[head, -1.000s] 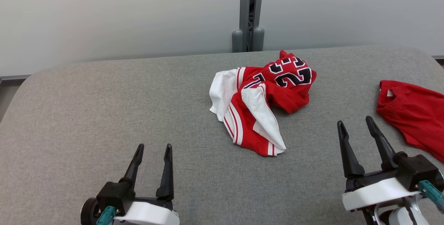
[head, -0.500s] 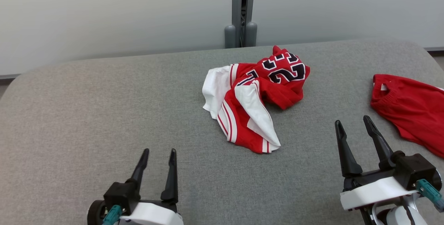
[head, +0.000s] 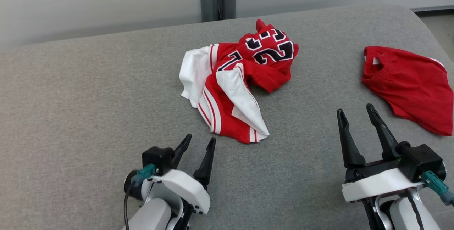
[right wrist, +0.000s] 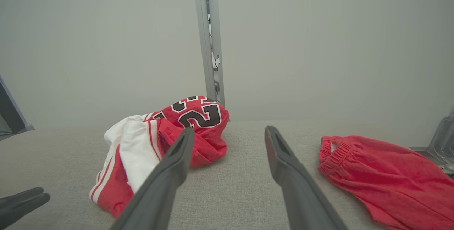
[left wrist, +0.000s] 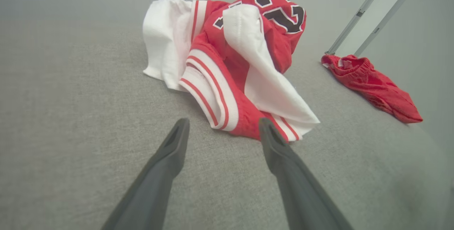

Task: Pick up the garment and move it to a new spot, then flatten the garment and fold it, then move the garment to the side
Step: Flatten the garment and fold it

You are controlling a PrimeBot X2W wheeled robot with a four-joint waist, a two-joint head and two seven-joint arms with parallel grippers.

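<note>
crumpled red-and-white jersey (head: 236, 81) lies mid grey upholstered bench (head: 88, 99): light, limp, weave unclear, probably slick. left gripper (head: 200, 138) and right gripper (head: 355, 108) spread wide, empty. pinch near striped hem (head: 243, 136).

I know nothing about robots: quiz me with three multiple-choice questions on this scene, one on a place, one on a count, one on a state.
1. Where do the plain red shorts lie from the crumpled jersey?
A) on top of it
B) to the robot's right, apart
C) under it

2. How many garments lie on the grey table?
A) one
B) two
C) four

3. How are the left gripper and right gripper?
A) both shut
B) left shut on the jersey
C) both open, empty

Answers: 1 B, bare table separates them; 2 B, jersey and shorts; 3 C, jaws spread, nothing held.
</note>
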